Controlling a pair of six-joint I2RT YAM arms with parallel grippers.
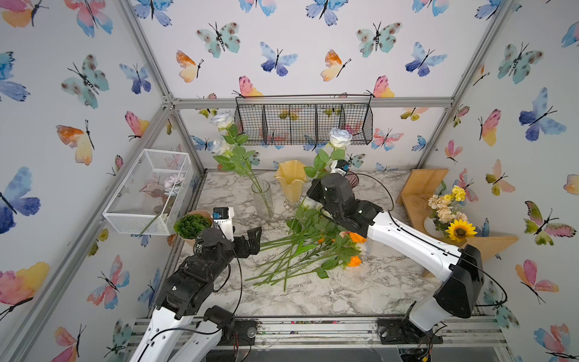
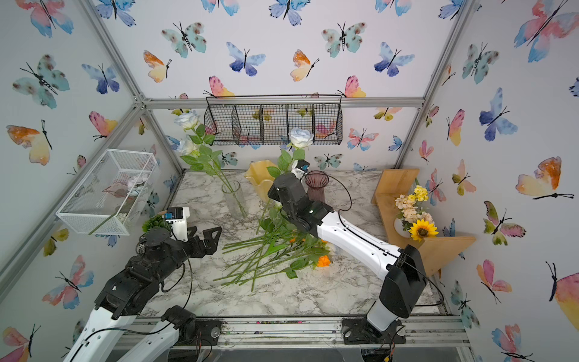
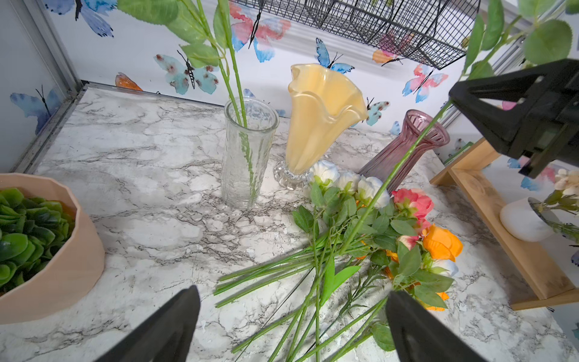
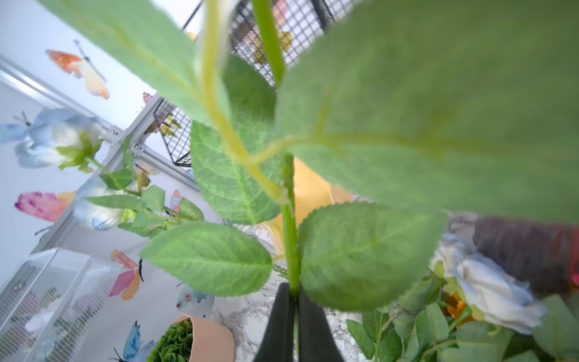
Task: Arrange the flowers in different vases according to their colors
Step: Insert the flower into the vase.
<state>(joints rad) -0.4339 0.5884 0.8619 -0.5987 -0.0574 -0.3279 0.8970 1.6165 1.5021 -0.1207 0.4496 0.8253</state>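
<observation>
my right jaws clamped on a white rose (image 1: 340,137) stem, left jaws wide open by the flower pile (image 1: 308,250)

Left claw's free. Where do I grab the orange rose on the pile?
Probably by its bare stem, not the bloom: the orange rose lies flat, crowded by leaves, while the stems fan out bare toward the open left claw. Come from above, jaws across the stem. Which stem is its own is hard to trace.
</observation>
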